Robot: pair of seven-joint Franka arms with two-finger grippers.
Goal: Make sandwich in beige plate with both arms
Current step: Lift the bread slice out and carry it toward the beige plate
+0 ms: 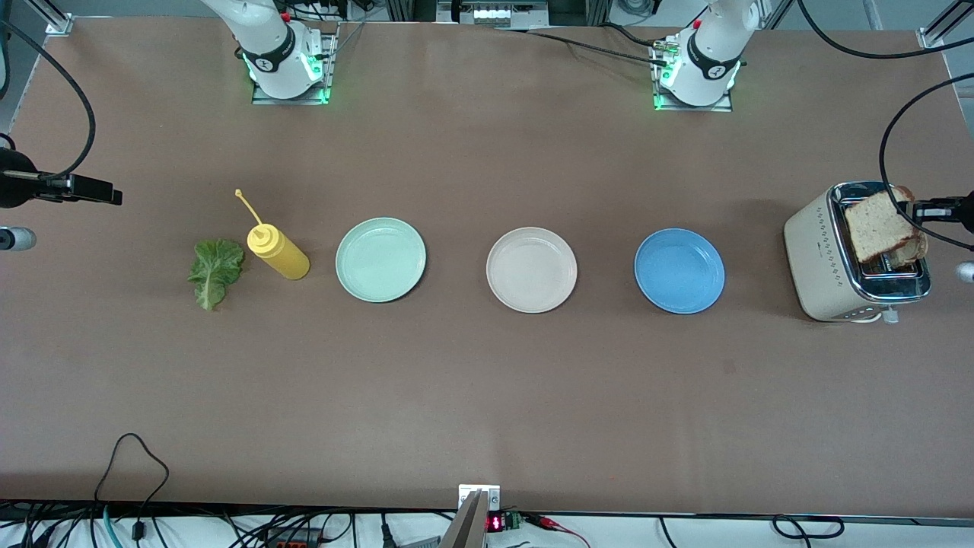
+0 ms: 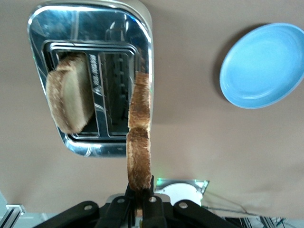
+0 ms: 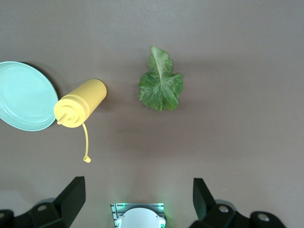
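Left gripper: I see my black two-finger left gripper (image 2: 139,197) up over the cream-and-chrome two-slot toaster (image 1: 825,259), clenched on the crust edge of a square slice of light brown bread (image 2: 139,137) that hangs edge-on above the slots.
Right gripper: my black right gripper (image 3: 137,197) waits in the air over the table at the right arm's end, fingers (image 3: 73,194) spread wide and holding nothing.
Toaster contents: a second brown bread slice (image 2: 71,97) sits in one slot; the other slot shows only chrome.
Beige plate: the round pale beige plate with raised rim (image 1: 531,269) lies in the middle of the row, nothing on it, well apart from both grippers.
Neighbouring plates: a round mint-green plate (image 1: 380,259) lies toward the right arm's end and a round blue plate (image 1: 679,270) toward the left arm's end, between the beige plate and the toaster; both are bare.
Lettuce: I see a ruffled green lettuce leaf (image 1: 215,272) lying flat on the brown table (image 1: 487,396), under my right wrist.
Bottle: a yellow plastic squeeze bottle with a tethered cap (image 1: 277,252) stands between the leaf and the mint-green plate, just beside the leaf.
Writing: I can read none; a column of small markings on the toaster's side is too small to make out.
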